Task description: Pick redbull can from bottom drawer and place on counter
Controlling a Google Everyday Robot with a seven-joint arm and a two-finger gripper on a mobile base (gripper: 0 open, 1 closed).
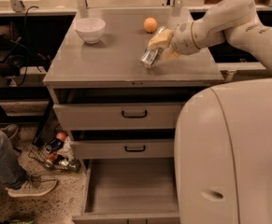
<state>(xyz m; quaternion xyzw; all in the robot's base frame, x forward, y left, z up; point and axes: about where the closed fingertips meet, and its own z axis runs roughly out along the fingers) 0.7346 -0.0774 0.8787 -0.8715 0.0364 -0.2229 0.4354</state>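
Note:
The redbull can (150, 56) is a slim silvery can, tilted, in my gripper (160, 45) above the right part of the grey counter (107, 59). The gripper's pale fingers are opening around the can's upper part, and the can's lower end hangs close over the counter top. The arm reaches in from the right. The bottom drawer (131, 190) stands pulled open at the bottom of the cabinet, its flat grey floor bare where it shows; its right part is hidden behind my white body.
A white bowl (89, 29) stands at the counter's back left and an orange (149, 24) at the back middle. Two shut drawers with black handles (134, 114) sit above the open one. A person's leg and shoe (30, 186) and cans in a wire basket (56, 155) are on the floor, left.

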